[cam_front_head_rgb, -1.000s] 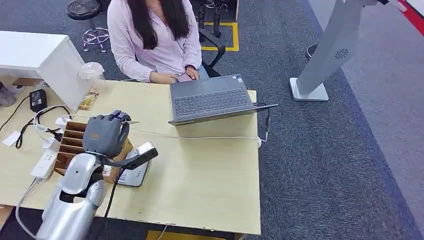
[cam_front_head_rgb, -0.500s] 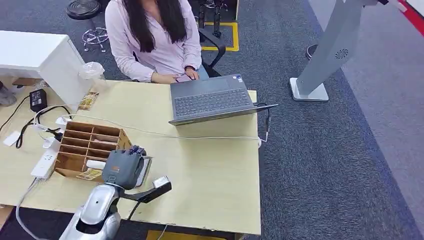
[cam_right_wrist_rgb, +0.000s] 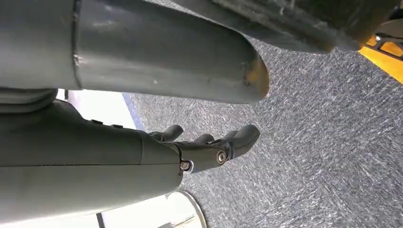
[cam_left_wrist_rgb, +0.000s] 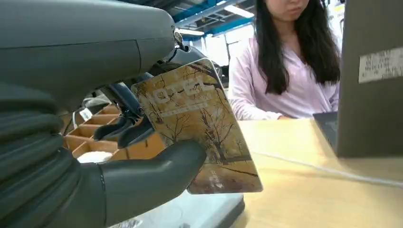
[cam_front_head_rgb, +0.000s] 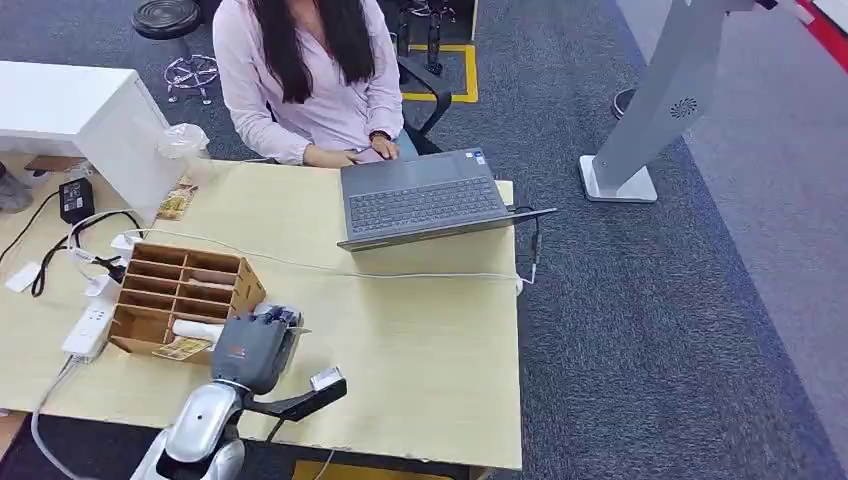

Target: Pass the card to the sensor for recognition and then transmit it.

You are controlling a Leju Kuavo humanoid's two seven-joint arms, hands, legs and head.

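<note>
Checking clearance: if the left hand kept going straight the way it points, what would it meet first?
Probably the white cable across the table, then the laptop; the left hand holds the card facing that way. Depth is uncertain.

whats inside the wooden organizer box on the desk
In the wooden organizer box, most slots look empty from the head view. A white roll lies in a near slot, a brownish card beside it. The left hand, holding a card, covers the box's near corner.
</note>
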